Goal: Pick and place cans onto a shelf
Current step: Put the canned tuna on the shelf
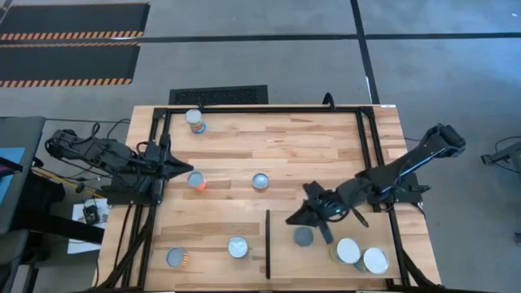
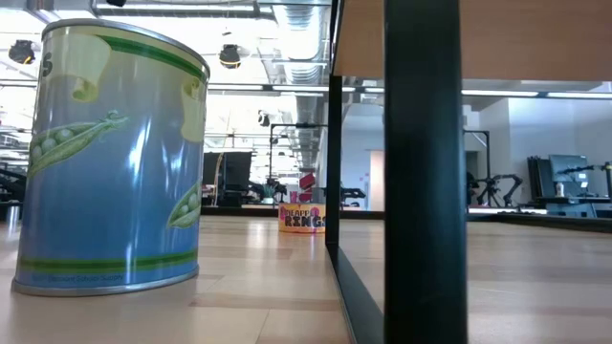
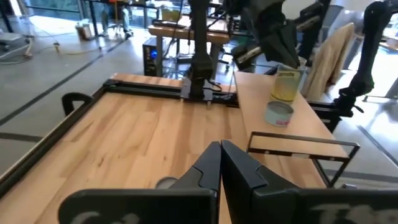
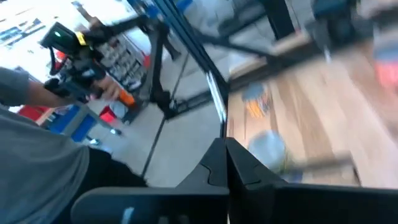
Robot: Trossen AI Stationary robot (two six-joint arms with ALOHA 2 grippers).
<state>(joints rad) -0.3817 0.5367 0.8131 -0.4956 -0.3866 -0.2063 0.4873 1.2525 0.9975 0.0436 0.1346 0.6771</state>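
A: Where are we in the job?

B: Between cans, I'd judge. In the high view three cans stand on the shelf at lower right, beyond the black divider; five more sit on the desk to its left. The right gripper hangs just above the shelf's upper left corner, fingers pressed together, carrying nothing.

A: And the left arm?

B: Parked at the desk's left edge, left gripper pinched shut and empty, beside an orange-labelled can.

A: Next move?

B: Probably the right arm opens its fingers and reaches for the grey can on the shelf, dropping over its rim squarely.
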